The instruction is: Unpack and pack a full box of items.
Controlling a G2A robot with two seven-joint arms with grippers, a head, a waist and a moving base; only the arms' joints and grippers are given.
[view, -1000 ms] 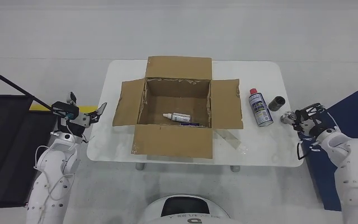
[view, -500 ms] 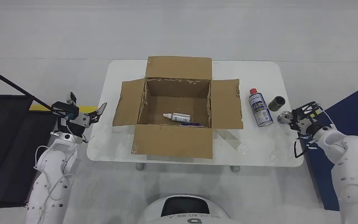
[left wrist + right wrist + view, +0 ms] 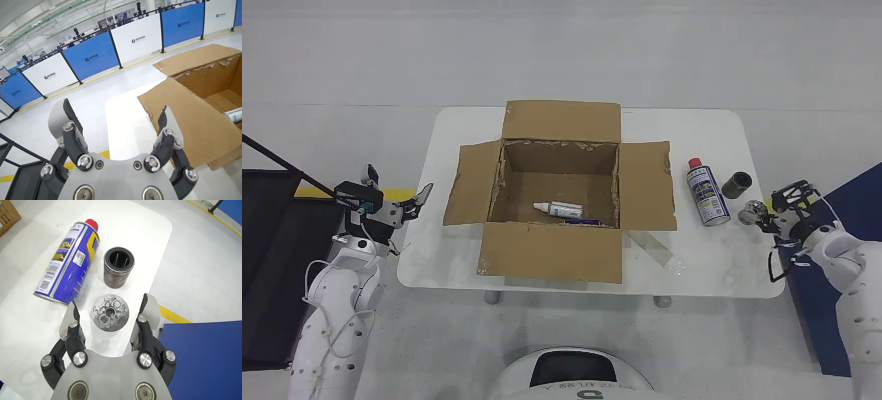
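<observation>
Cardboard box (image 3: 552, 252) is sitting nearly unpacked, tube (image 3: 560, 209) lying inside, spray can (image 3: 707, 193), sleeve (image 3: 118, 269) and hub (image 3: 110, 315) at its 3 o'clock, left gripper (image 3: 115, 103) and right gripper (image 3: 108, 299) hanging with jaws wide, empty.

Industrial hall, fenced test bay.
A pale sealed floor (image 3: 342, 60) marked with yellow lines (image 3: 174, 315) is noted. The bay is enclosed by blue and white partition panels (image 3: 90, 58) on black posts, under a high, beamed ceiling (image 3: 37, 17).
</observation>
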